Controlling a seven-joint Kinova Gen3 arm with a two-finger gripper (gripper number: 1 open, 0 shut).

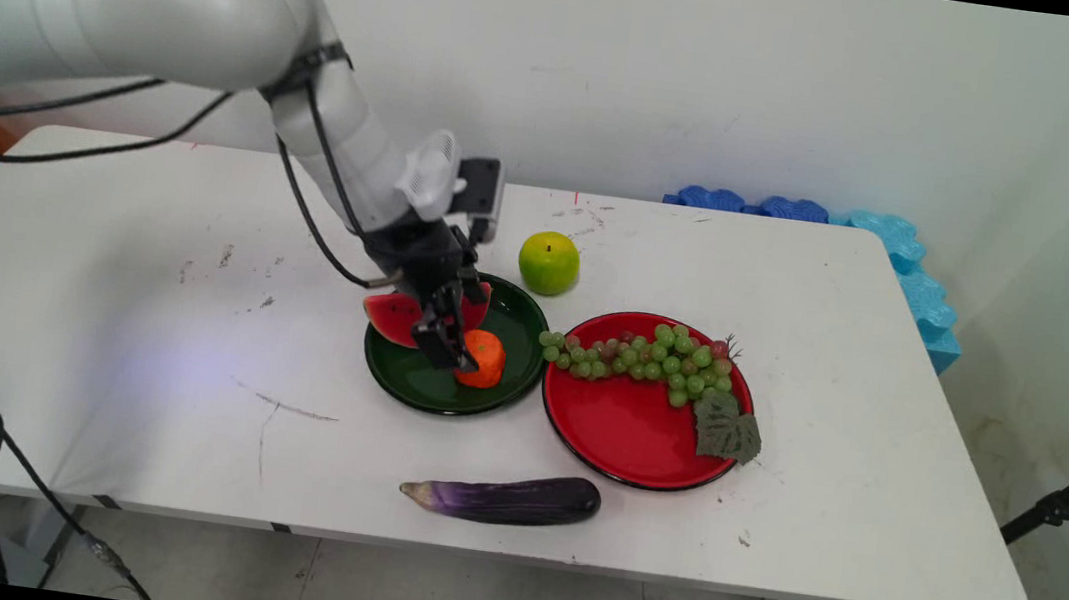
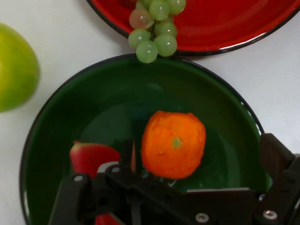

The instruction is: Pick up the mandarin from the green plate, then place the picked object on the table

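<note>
— Nearest the camera in the main view, what lies at the table's (image 1: 140,316) front edge?
— Just an eggplant (image 1: 504,498), lengthwise, low in the frame and a little below the red plate (image 1: 625,431).
— And the gripper (image 1: 450,356)?
— It hangs over the green plate (image 1: 444,390) at mid-frame. Its fingers stand apart, and the orange (image 1: 485,359) sits between them in the hand view, on the plate; whether they touch it I cannot tell.
— Anything else on that plate?
— A watermelon slice (image 1: 397,317), on its left side, partly behind the gripper.
— Around it?
— Up and right of the plate, a green apple (image 1: 549,262) stands on the table. To the right, the red plate carries green grapes (image 1: 649,358) and a leaf (image 1: 726,431); the bunch's left end overhangs the rim toward the green plate.
</note>
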